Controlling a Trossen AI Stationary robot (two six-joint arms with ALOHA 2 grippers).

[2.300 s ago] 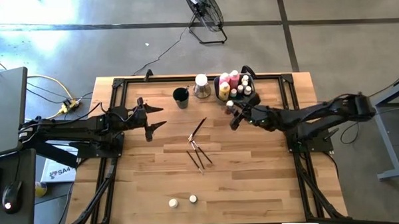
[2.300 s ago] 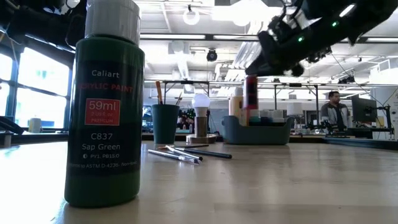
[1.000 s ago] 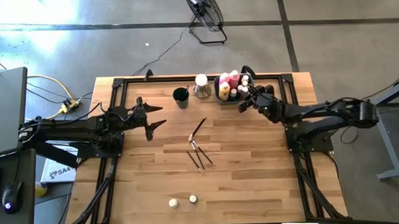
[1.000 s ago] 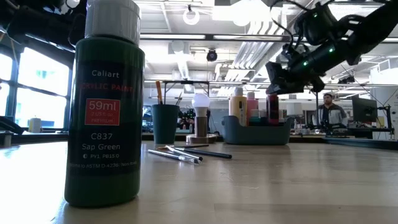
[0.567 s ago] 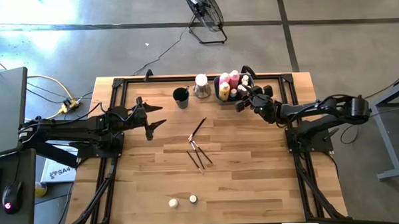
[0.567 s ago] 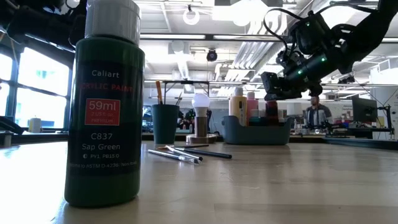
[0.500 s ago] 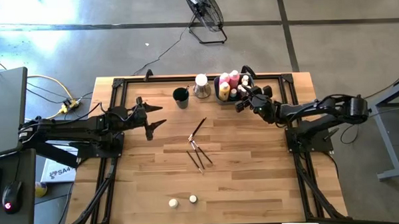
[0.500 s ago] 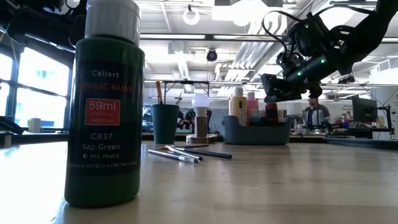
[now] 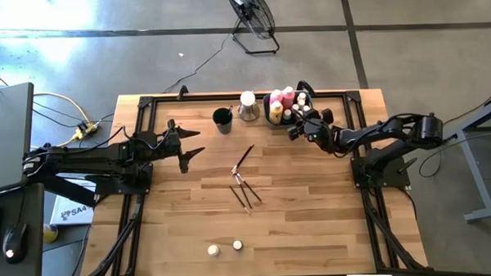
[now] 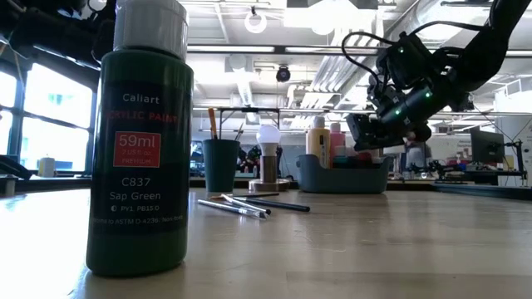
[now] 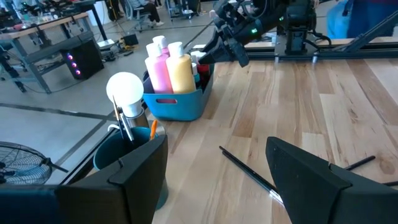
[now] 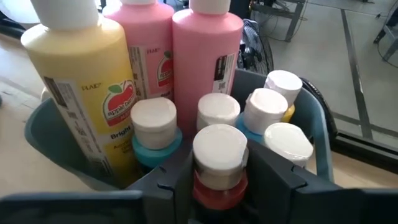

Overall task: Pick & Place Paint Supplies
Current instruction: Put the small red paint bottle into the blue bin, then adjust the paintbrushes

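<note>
Our right gripper [image 12: 217, 180] has come down at the grey-blue bin [image 9: 287, 112] at the far edge. A moment ago it was higher and a bit nearer the front; now it sits low at the bin's near side. Its fingers are closed partway around a little red bottle with a white cap [image 12: 219, 163], and the bottle is right at the bin's near wall, next to the other small capped bottles [image 12: 267, 111]. We think the bottle is going down into the bin but is not let go yet.

This means one more paint thing is almost put away. The bin already holds a yellow bottle [image 12: 84, 74] and two pink bottles [image 12: 208, 50].

Our left gripper [image 9: 183, 156] waits over the left part of the table. Its fingers are spread wide and hold nothing. It has not moved.

More things are left on the table. The thin brushes [image 9: 244, 181] lie in the middle. Two tiny pots [image 9: 224, 248] sit near the front edge. A green paint bottle [image 10: 141, 141] stands right by the low camera. We need to fetch those next.
</note>
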